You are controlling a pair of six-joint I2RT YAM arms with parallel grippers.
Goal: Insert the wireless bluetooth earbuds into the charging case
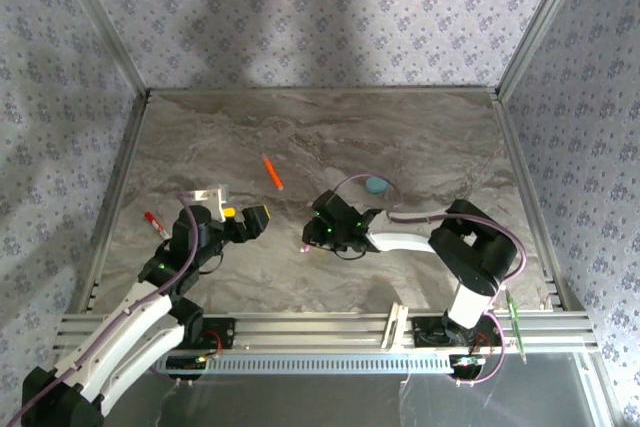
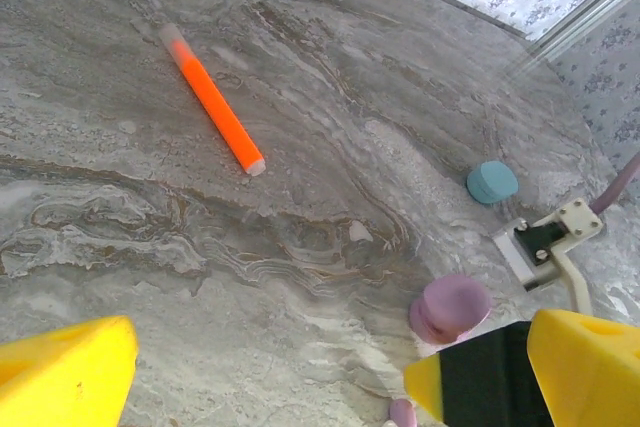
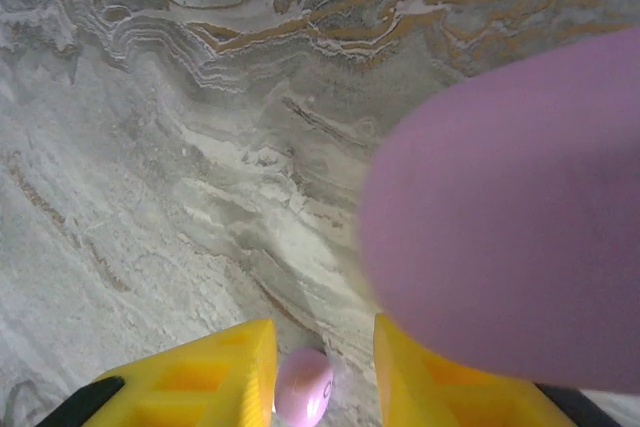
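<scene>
Grey marbled table (image 1: 420, 137) seen from above, with my two arms reaching in from the near edge. At the far left, a small red-tipped item (image 1: 155, 224) lies by the rail, too small to identify. My left gripper (image 1: 245, 215) is raised off the table, its yellow fingers (image 2: 65, 367) spread wide with nothing between them. In its wrist camera the picture's bottom edge cuts off both fingers. Beyond it lies an orange stick (image 2: 212, 112), whole and sharp.

Near the middle, one pink earbud (image 3: 303, 385) rests on the table between the yellow tips of my right gripper (image 3: 320, 357), which stand narrow around it. The picture edge cuts off the bud's lower part, and I cannot tell whether the tips actually press it. Just beside it sits a pink case (image 2: 452, 307). I cannot tell if it is open, and close to my right wrist camera it is only a large blur. Further right and back sits a blue-green case (image 1: 376, 185), small and lacking detail.
</scene>
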